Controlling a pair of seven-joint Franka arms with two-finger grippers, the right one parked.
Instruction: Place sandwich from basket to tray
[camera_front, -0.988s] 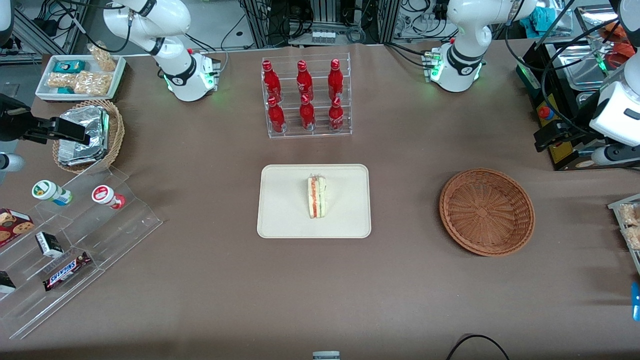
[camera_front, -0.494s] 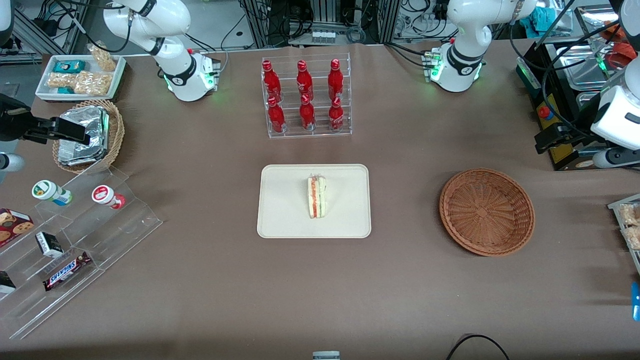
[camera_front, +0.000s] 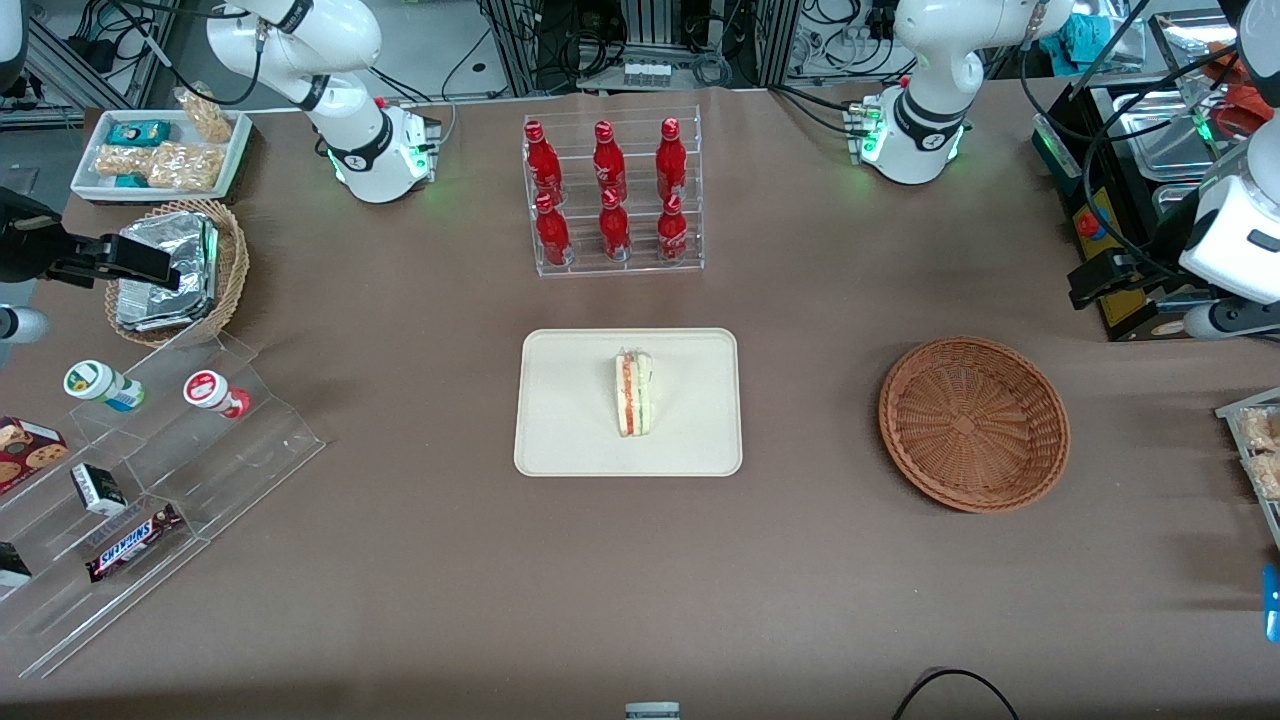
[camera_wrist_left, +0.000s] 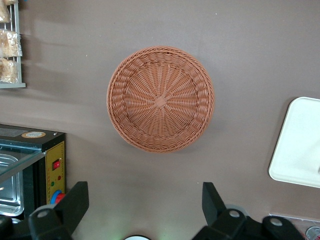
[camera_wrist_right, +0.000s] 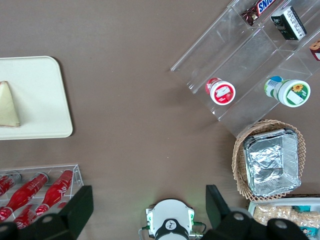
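The sandwich (camera_front: 633, 393), a pale wedge with red and green filling, stands on edge near the middle of the cream tray (camera_front: 570, 440); the right wrist view also catches the sandwich (camera_wrist_right: 8, 105) on the tray (camera_wrist_right: 42, 95). The reddish-brown basket (camera_front: 973, 423) holds nothing. My left gripper (camera_front: 1098, 277) hangs high over the working arm's end of the table, farther from the front camera than the basket. Its fingers (camera_wrist_left: 74, 201) stand wide apart, so the gripper (camera_wrist_left: 145, 200) is open with only bare table between them, the basket (camera_wrist_left: 160, 100) and a tray corner (camera_wrist_left: 300, 150) below.
A clear rack of red bottles (camera_front: 610, 195) stands farther from the camera than the tray. A black control box (camera_wrist_left: 30, 165) sits near the gripper. A tan basket with foil packets (camera_front: 175, 270), a clear tiered stand of snacks (camera_front: 140, 480) and a white snack tray (camera_front: 160, 150) lie toward the parked arm's end.
The left arm has stayed in place. Sandwich, tray and basket have not moved.
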